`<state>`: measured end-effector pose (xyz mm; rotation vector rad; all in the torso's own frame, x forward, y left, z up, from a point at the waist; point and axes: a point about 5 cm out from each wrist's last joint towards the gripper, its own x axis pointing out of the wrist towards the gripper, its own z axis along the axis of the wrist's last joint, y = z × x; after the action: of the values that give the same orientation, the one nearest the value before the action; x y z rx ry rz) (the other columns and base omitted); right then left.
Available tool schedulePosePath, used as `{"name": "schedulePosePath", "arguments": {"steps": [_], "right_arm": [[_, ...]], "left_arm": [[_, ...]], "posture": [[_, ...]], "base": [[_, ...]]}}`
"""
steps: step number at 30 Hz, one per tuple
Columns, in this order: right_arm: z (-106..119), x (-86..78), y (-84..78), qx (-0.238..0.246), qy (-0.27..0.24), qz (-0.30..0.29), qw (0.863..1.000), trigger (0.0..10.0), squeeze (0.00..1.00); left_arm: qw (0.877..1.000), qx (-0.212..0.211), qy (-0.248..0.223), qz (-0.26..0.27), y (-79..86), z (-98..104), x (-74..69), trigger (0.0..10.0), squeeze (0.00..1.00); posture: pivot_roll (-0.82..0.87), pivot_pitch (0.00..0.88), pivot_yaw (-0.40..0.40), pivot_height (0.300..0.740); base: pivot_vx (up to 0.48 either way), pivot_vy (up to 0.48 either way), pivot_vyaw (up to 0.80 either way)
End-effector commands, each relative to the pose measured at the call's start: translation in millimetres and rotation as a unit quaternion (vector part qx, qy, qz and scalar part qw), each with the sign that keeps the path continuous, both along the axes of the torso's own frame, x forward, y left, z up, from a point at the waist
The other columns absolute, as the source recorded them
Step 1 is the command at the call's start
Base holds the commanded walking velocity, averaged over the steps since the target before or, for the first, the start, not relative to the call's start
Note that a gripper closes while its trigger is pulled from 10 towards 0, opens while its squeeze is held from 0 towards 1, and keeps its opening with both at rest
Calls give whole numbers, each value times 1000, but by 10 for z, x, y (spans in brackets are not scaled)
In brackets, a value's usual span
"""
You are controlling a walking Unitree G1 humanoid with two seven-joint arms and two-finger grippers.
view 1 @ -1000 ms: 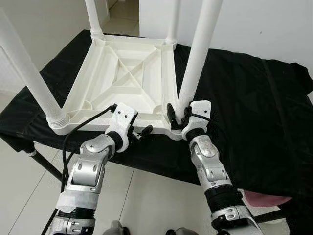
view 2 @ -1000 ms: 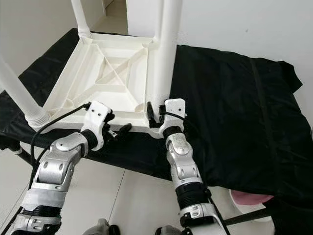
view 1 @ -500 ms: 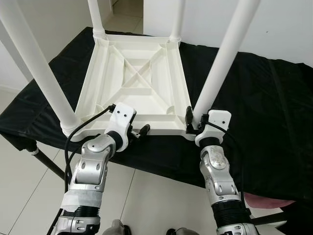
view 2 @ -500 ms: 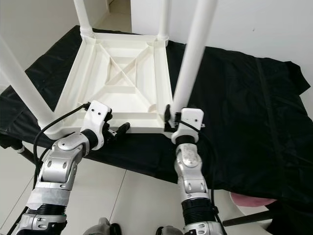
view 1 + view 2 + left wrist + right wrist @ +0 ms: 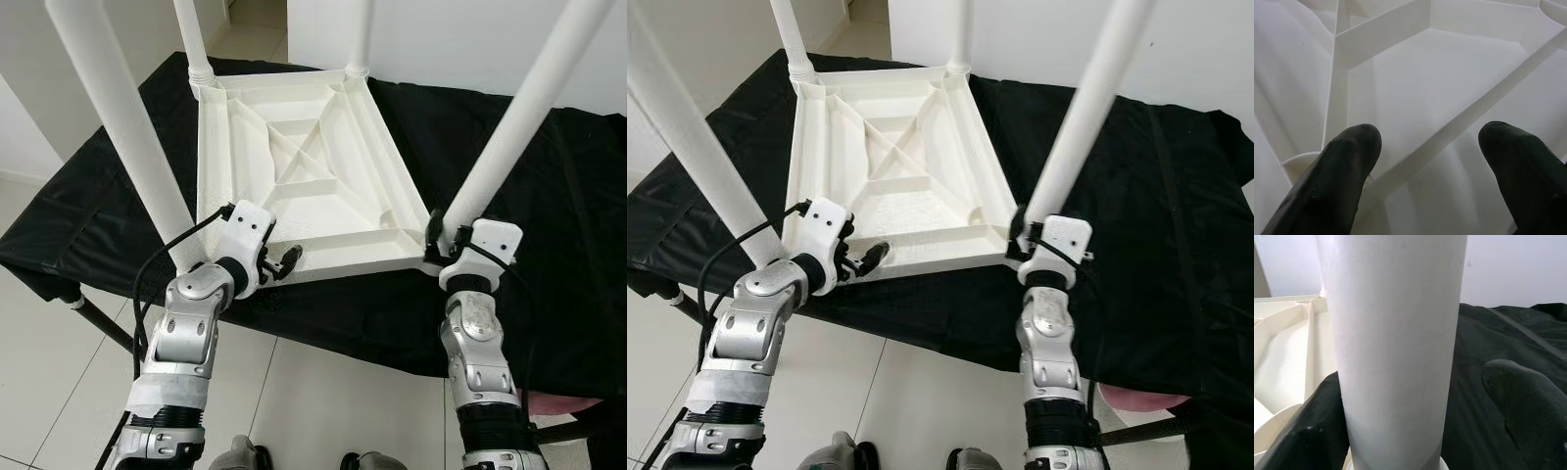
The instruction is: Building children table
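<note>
The white children's table (image 5: 304, 186) lies upside down on the black cloth (image 5: 509, 147), 4 legs up, with the left gripper (image 5: 282, 262) spread apart at its near edge and the right gripper (image 5: 1415, 431) straddling the near-right leg (image 5: 519, 113), fingers parted.

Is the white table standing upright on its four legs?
No: the table lies upside down on the black cloth, its legs pointing up.
</note>
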<state>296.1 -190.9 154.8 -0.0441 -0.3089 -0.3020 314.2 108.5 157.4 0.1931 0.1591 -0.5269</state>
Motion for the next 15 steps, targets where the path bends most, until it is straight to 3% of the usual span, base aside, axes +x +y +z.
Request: {"name": "schedulePosePath", "arguments": {"steps": [1, 7, 11, 15], "right_arm": [[-63, -110, -266, 1, 8, -76, 997, 10000, 0], [-73, -143, -298, 1, 9, -91, 996, 10000, 0], [-59, -253, -376, -12, 0, -136, 991, 10000, 0], [-95, -322, -298, -6, 4, -129, 992, 10000, 0]], "left_arm": [[991, 24, -16, 134, 190, -41, 62, 10000, 0], [991, 26, -16, 131, 190, -40, 64, 10000, 0], [992, 31, -15, 118, 192, -51, 58, 10000, 0], [995, 36, -15, 92, 163, -62, 60, 10000, 0]], "posture": [[-116, 113, 54, 740], [-116, 114, 56, 740], [-125, 114, 67, 740], [-130, 114, 71, 740]], "base": [[0, 0, 0], [0, 0, 0], [0, 0, 0], [0, 0, 0]]}}
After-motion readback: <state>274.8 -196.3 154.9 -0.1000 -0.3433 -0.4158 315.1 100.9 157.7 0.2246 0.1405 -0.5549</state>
